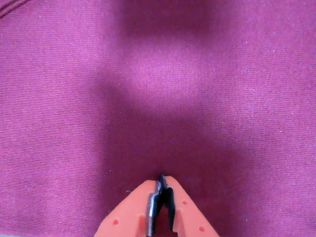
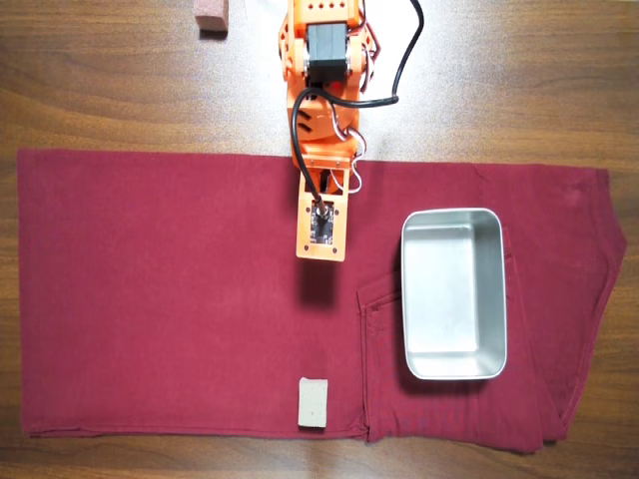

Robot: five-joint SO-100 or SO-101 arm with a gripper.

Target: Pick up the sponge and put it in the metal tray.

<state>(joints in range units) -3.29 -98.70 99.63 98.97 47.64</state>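
Only overhead shows sponge (image 2: 315, 402) and metal tray (image 2: 454, 294); wrist shows hand (image 1: 162, 181) closed, empty.

sponge (image 2: 314, 402) beige-grey | metal tray (image 2: 409, 299) silver | cloth (image 2: 150, 299) maroon | arm (image 2: 321, 120) orange | table (image 2: 100, 80) brown woodgrain
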